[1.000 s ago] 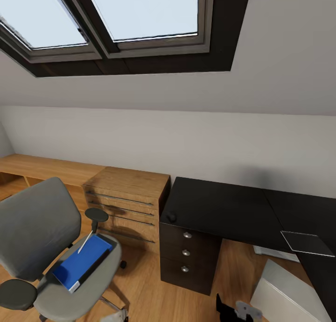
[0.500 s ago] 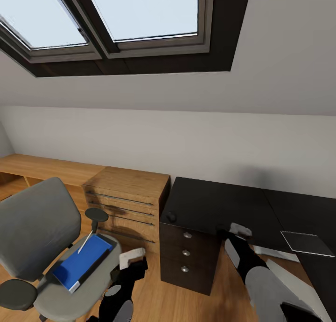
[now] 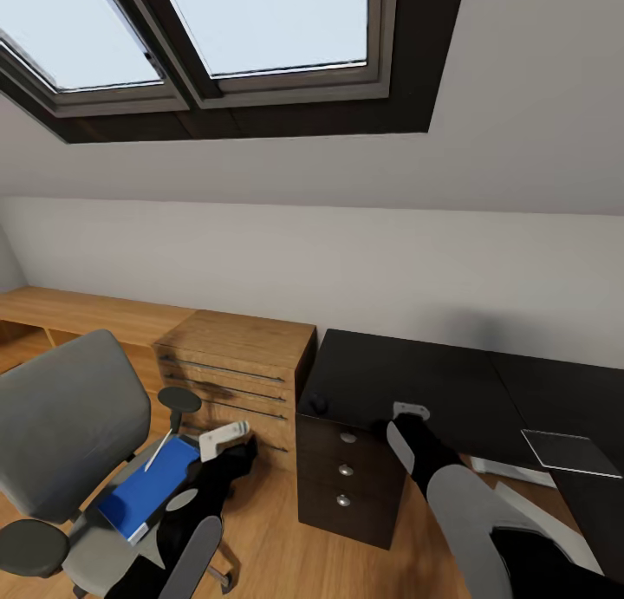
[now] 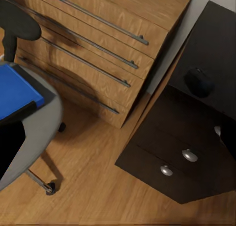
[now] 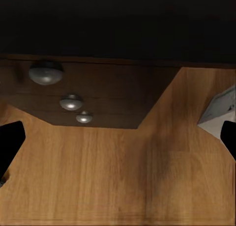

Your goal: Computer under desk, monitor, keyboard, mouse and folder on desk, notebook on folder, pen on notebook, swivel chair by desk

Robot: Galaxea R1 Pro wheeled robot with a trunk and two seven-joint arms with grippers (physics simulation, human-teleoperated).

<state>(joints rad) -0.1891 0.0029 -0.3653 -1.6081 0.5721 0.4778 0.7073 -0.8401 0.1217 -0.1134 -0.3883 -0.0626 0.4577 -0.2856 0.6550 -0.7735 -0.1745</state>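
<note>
At the lower left of the head view stands the swivel chair point(image 3: 65, 426), grey, with black armrests. On its seat lies the blue folder point(image 3: 143, 491), and a thin white pen point(image 3: 158, 451) rests on the folder's upper edge. The left claw point(image 3: 227, 434) hangs just to the right of the folder, near the seat's edge, not touching it. I cannot tell if this claw is spread or pressed together, because its fingers are not clear in any view. In the left wrist view the folder point(image 4: 17, 91) is at the left edge, on the grey seat.

Behind the chair, in the middle left, is a light wood cabinet point(image 3: 234, 382) with long bar handles, and a low wood shelf point(image 3: 78, 313) runs to the left along the wall.

To the right of the cabinet begins the black bench point(image 3: 407, 382), with three dark drawers point(image 3: 347, 478) that have silver knobs. A small black mouse point(image 3: 318, 402) sits on the bench's left front corner. The right claw point(image 3: 409, 410) is over the front edge of the bench, just to the right of the mouse. In the right wrist view its two dark fingertips point(image 5: 11, 142) stand far apart at the sides of the frame, so this claw is spread and holds nothing.

At the right edge, a thin dark panel with a pale edge point(image 3: 568, 452) lies on the bench. Below it, a light grey computer point(image 3: 542, 512) stands on the wood floor point(image 3: 286, 538).

Above is a white sloped wall point(image 3: 347, 235) with a dark-framed skylight point(image 3: 217, 44) at the upper left.
</note>
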